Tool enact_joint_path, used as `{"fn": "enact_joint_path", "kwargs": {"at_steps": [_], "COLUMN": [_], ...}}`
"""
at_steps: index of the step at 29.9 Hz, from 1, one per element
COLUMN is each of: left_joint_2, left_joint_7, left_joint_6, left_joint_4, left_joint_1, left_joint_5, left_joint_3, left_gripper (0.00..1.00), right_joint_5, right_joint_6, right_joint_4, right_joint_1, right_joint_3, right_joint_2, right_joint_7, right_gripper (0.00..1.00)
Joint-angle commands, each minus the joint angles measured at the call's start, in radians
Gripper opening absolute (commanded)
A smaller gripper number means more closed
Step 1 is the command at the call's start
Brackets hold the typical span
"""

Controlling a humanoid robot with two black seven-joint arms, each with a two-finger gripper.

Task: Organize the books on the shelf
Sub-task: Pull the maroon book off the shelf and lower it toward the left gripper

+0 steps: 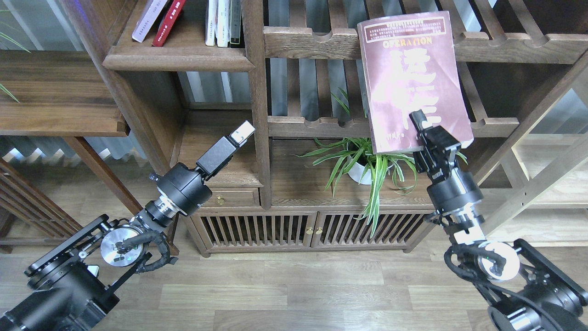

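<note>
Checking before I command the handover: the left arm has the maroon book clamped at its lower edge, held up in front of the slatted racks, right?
Not quite. The head view shows the right gripper shut on the maroon book at its lower edge, held up in front of the slatted racks. The left gripper holds nothing.

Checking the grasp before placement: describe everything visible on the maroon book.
The maroon book is a large paperback with a glossy, glare-washed cover: a bordered text block at the top, "OPERATION" beneath it, and big white Chinese characters, partly blurred. It is held upright in the air, slightly tilted, cover toward the camera, in front of the slatted racks. The right gripper clamps its lower edge; nothing else appears to touch it.
</note>
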Motion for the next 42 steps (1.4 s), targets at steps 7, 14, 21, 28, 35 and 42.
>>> {"fn": "enact_joint_path", "kwargs": {"at_steps": [7,14,21,28,35,42], "left_joint_2": [-0.013,-0.013,-0.005,-0.007,-0.005,-0.003], "left_joint_7": [-0.009,-0.006,-0.010,0.000,0.052,0.063], "left_joint_6": [0.000,0.000,0.000,0.000,0.000,0.000], "left_joint_4": [0.021,0.021,0.054,0.055,0.054,0.037], "left_joint_1": [0.006,0.035,0.041,0.053,0.053,0.058], "left_joint_5": [0.000,0.001,-0.006,-0.073,-0.172,-0.190], "left_joint_3": [0.040,0.041,0.041,0.043,0.072,0.142], "left_gripper": [0.99,0.99,0.99,0.99,0.98,0.98], "right_joint_5": [0.001,0.001,0.001,-0.010,-0.032,-0.102], "right_joint_6": [0.000,0.000,0.000,0.000,0.000,0.000], "right_joint_4": [-0.002,-0.006,-0.006,-0.008,-0.012,-0.025], "right_joint_1": [-0.068,-0.101,-0.101,-0.095,-0.069,-0.069], "right_joint_3": [0.002,0.002,-0.001,-0.055,-0.162,-0.216], "right_joint_2": [0.007,0.029,0.027,0.040,0.066,0.155], "right_joint_7": [0.002,0.003,0.002,0.000,0.000,-0.001], "right_gripper": [0.00,0.00,0.00,0.00,0.01,0.01]}}
